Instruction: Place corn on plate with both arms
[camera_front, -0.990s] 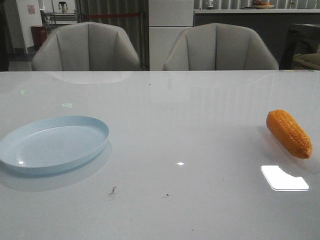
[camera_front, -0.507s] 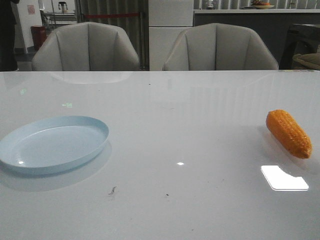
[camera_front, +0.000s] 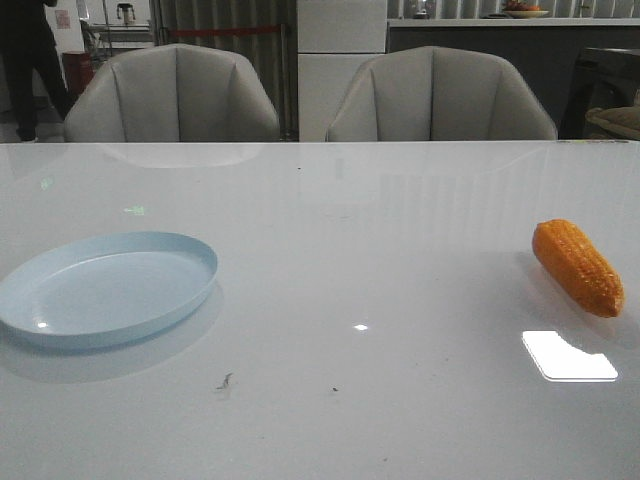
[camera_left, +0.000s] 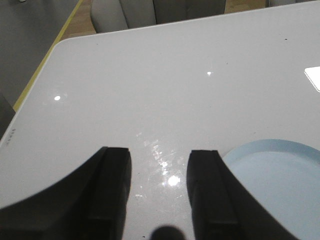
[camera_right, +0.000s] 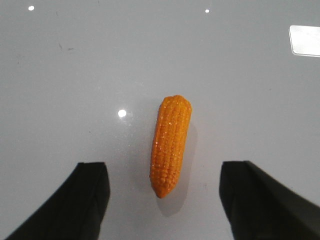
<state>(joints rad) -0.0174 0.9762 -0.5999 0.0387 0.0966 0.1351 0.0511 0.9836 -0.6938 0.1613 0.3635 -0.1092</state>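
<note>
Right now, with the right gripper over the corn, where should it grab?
Take the corn across its thick middle, coming straight down from above. It lies flat on the table, lengthwise between the open right gripper fingers, so they close on its rounded sides.

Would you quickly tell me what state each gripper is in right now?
Left gripper: open, holding nothing.
Right gripper: open wide over the corn, not gripping it.
</note>
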